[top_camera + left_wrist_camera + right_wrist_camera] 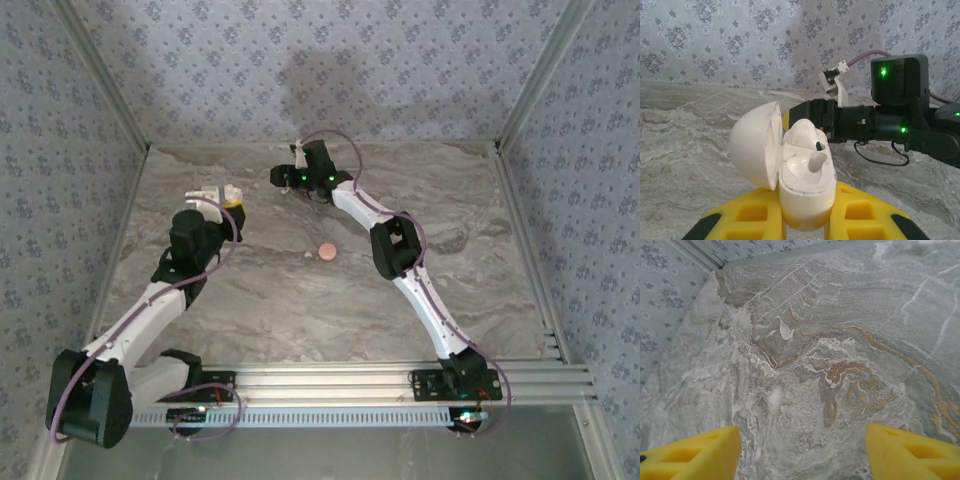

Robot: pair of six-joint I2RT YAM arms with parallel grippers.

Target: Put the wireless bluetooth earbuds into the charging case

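**A:** How was the charging case [805, 192] held?

**B:** It was clamped at its lower half between the yellow fingers [862, 217] of the left gripper [807, 222]. It was kept roughly upright, and its lid [752, 145] was swung open to the case's left in the left wrist view.

**A:** And the earbuds?

**B:** One earbud [816, 161] was seen seated inside the case, with its rounded head poking up out of the well. From overhead, a round pink puck [326, 251] was seen lying on the marble bench [840, 315], well apart from the case, to its right and nearer the arm bases. A tiny pale speck [308, 255] was noted just beside the puck, on the side facing the case. It was too small to be named for certain.

**A:** What was noted of the other arm?

**B:** The right gripper [800, 455] was held with its fingers spread apart, and nothing but bare bench was seen between them. It was placed near the case, to the case's right and slightly farther back. No contact with the case was seen.
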